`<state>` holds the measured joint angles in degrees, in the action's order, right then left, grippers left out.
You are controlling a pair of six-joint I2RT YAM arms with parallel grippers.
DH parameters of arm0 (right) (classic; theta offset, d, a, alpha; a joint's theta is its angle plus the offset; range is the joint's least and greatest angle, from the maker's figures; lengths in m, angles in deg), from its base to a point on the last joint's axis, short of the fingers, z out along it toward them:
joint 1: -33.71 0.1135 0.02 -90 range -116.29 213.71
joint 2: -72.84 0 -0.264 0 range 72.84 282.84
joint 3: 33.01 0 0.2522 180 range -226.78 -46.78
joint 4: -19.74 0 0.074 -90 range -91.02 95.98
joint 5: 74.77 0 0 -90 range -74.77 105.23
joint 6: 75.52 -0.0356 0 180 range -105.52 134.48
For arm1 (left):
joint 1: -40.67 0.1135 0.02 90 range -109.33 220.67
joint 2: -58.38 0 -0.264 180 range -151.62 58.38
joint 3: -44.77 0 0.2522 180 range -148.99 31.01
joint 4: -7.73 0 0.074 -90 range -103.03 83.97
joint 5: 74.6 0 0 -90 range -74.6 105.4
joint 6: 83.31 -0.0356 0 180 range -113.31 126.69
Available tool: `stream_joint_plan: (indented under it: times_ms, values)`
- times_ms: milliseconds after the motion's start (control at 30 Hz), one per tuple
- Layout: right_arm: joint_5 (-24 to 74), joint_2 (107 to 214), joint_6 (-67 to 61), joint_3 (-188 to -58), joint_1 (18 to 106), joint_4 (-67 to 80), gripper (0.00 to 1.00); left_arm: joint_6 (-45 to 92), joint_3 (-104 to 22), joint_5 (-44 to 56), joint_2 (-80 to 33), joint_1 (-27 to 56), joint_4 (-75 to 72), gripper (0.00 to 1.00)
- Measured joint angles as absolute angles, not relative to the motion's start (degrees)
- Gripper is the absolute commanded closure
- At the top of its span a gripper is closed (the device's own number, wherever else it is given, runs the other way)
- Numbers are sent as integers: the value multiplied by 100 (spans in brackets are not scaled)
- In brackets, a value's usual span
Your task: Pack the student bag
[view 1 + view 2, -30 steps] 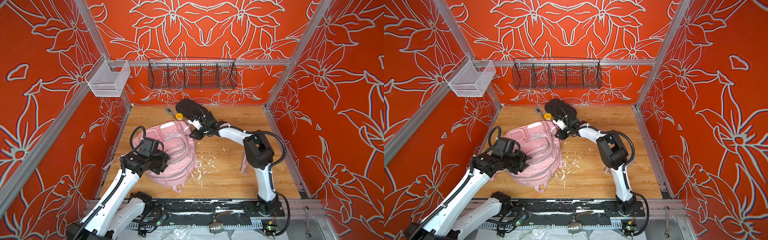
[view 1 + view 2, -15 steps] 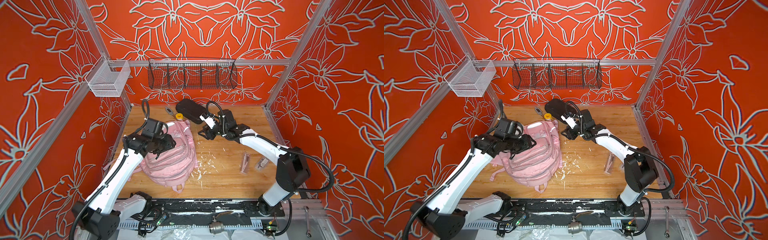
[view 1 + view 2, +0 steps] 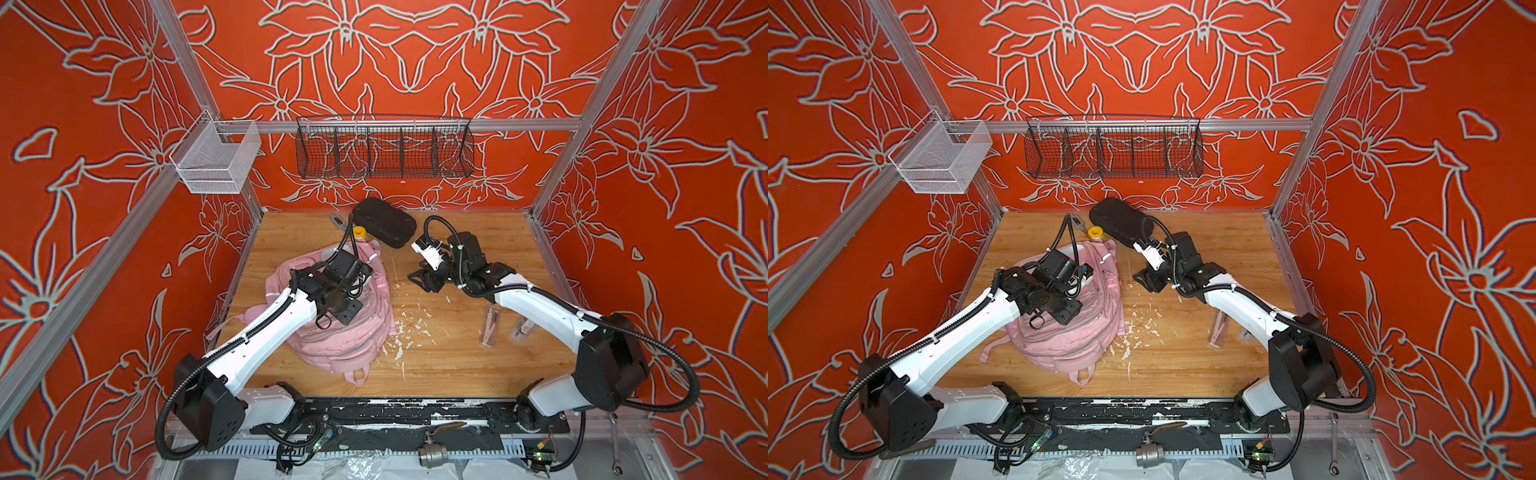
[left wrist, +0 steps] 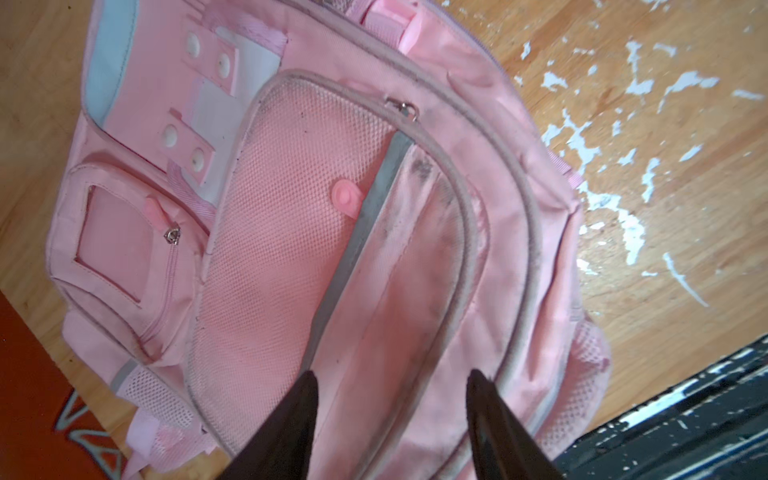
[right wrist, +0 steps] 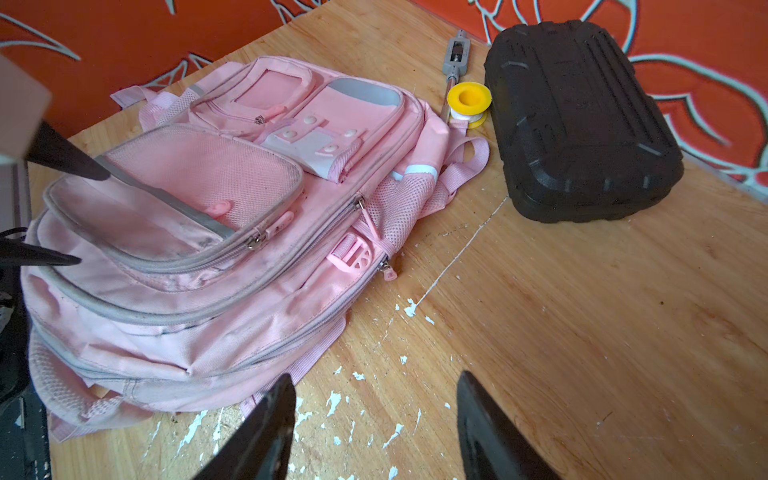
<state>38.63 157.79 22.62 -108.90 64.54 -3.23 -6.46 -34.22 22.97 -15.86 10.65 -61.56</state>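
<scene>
Scuffed wooden table with student bag, black case, yellow spool, grey tool.

Bare tabletop between bag and case

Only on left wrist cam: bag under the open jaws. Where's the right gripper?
Observer: Right gripper is open and empty, over the table beside the bag, not touching it.
Operator: Loose items?
Observer: Black case at the back wall, yellow spool beside it.
Operator: Anything else?
Observer: Two clear plastic items lie on the table's right half.
</scene>
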Motion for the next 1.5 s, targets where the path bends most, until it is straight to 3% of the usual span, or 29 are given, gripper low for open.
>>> stream_joint_plan:
  times_ms: [233,300,333,367,533,733,1000,1500]
  values:
    - [4014,16002,2273,-10941,6454,-286,39,-987,-3147,2326,-1715,1065,-5782,47]
    - [4226,16192,2332,-11050,6454,-246,42,-1030,-3105,2352,-1739,1065,-5688,86]
    - [4335,16277,2356,-11091,6454,-207,44,-1033,-3108,2350,-1763,1065,-5655,97]
    - [4503,16376,2413,-11111,6454,-104,44,-1019,-3119,2347,-1793,1065,-5644,100]
    - [5290,16649,2833,-11015,6454,678,46,-1102,-3099,2374,-1726,1045,-5590,100]
    - [6064,17235,3416,-11354,6530,1268,49,-1308,-2767,2234,-760,1237,-5408,100]
    - [6483,18118,4170,-12320,6963,927,49,-1664,-2629,1768,-329,1539,-5533,100]
    - [6888,18843,5075,-13336,7306,-330,50,-2232,-2627,1241,-86,1782,-5692,100]
